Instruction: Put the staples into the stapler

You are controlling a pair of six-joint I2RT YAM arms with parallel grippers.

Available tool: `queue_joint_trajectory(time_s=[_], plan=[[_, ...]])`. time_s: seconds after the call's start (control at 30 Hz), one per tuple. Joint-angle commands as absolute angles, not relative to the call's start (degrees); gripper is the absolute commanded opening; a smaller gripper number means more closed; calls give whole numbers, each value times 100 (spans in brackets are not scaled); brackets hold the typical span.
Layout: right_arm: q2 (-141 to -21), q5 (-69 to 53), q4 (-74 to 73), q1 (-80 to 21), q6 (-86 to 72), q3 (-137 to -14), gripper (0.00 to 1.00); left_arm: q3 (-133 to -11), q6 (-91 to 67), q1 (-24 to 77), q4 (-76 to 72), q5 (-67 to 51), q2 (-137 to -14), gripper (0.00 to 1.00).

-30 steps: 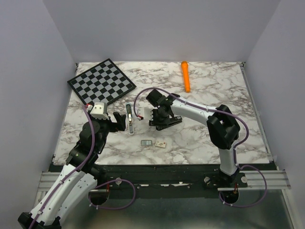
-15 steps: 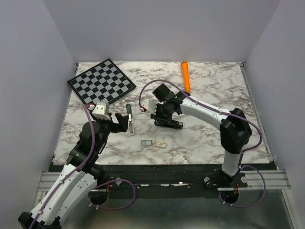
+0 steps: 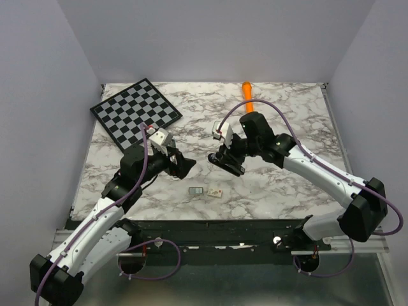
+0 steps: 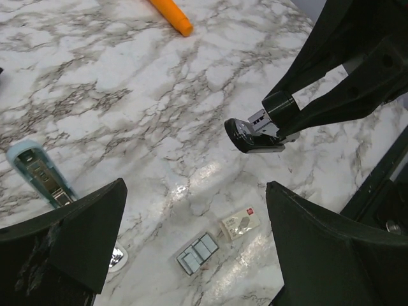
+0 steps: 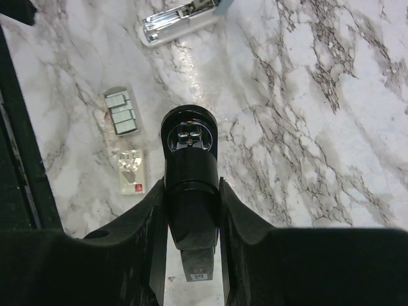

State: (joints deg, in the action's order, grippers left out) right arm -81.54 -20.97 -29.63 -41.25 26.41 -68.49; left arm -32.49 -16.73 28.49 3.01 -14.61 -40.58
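My right gripper (image 3: 231,155) (image 5: 190,191) is shut on the black stapler (image 3: 228,163) (image 5: 190,162) near the table's middle. It holds the body from both sides, and the stapler's nose (image 4: 250,134) points towards my left gripper. The staples (image 3: 196,190) (image 4: 199,253) (image 5: 121,111), a small silvery-grey block, lie flat in front of the stapler. My left gripper (image 3: 185,167) (image 4: 196,204) hangs open above the table. In its wrist view the staples show between its wide-spread fingers, untouched.
A small white piece (image 3: 215,192) (image 4: 240,222) lies right beside the staples. A pale blue and white open stapler with shiny metal inside sits by the left gripper. An orange marker (image 3: 246,88) and a checkerboard (image 3: 135,109) are at the back.
The right gripper closed on the stapler and lifted it. The left arm reached to the right, over the pale blue stapler.
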Motion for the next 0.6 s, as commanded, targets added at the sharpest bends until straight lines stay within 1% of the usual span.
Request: queue_joint_trajectory(time_s=[0.0,0.07,0.1,0.23,0.33,0.57], plan=[[-7411,-2847,-2022,-4113,2181,-6408,1,-3647,-1003,2839,-237,-3133,-4490,95],[-7260,-3093,-1829,-4104,2110,-6215,1,-3717,-740,2839,-360,-3540,-4596,94],[-7138,-3146,-1785,-4104,2031,-6179,1,-3761,-660,2848,-360,-3951,-4701,93],[-6883,-3374,-1582,-4104,1907,-5977,1,-3998,-466,2900,-281,-4516,-4991,92],[-6707,-3428,-1354,-4105,1802,-5827,1,-4157,-553,2997,-167,-4352,-5238,89],[-6574,-3621,-1257,-4104,1890,-5766,1,-4192,-729,3269,-501,-4263,-5616,78]])
